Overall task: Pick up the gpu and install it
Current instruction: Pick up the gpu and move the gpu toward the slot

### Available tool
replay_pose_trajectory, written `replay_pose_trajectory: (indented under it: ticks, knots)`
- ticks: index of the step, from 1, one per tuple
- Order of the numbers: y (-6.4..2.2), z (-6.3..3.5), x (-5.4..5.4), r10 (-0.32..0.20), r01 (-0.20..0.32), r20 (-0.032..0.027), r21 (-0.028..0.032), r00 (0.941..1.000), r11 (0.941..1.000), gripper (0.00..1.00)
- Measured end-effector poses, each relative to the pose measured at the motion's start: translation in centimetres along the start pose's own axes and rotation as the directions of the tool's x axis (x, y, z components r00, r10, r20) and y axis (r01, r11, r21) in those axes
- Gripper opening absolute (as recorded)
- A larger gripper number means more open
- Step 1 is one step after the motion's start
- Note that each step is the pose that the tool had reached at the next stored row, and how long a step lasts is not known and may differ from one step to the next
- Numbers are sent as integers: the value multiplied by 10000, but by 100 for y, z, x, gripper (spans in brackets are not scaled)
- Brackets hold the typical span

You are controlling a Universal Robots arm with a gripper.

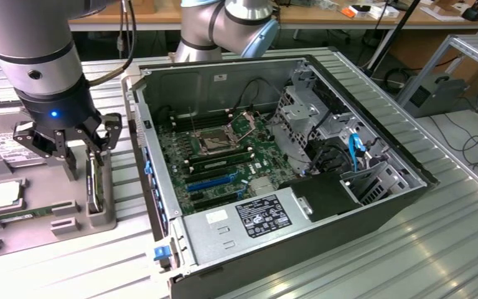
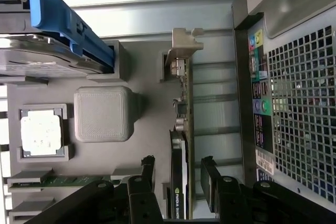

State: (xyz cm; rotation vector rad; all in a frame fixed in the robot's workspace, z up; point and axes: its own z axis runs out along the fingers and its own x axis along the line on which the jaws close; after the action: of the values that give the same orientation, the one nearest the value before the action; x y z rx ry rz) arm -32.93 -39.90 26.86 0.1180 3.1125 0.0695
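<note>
The gpu (image 2: 181,103), a thin black card with a silver bracket at one end, stands on its long edge in a slot of a grey moulded holder (image 2: 147,103). The holder lies on a ribbed metal worktop (image 1: 438,237), at the exterior view's left of an open computer case (image 1: 363,205), and the card is in the part of it nearest the case. The tool (image 2: 178,162) sits directly over the card with its black fingers (image 2: 148,174) spread wide, one on each side of the card and apart from it; it holds nothing. In the same holder lie a square silver processor chip (image 2: 41,135), a hard drive with a blue rail (image 2: 52,51) and a green memory stick (image 2: 58,181). Inside the case the motherboard (image 1: 222,156) lies exposed
</note>
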Motion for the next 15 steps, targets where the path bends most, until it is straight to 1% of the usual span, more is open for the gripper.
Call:
replay_pose_trajectory:
  ticks: [2,4,10,14,15]
  knots:
    - [-1,26,-7,0,0,1,1,10000,10000,48]
    - [-1,73,-23,0,0,0,1,10000,10000,48]
    - [-4,135,-30,-2,2,0,1,10000,10000,48]
    - [-7,215,-32,-5,5,0,4,10000,10000,48]
    - [-7,223,-35,-7,7,-1,6,10000,10000,48]
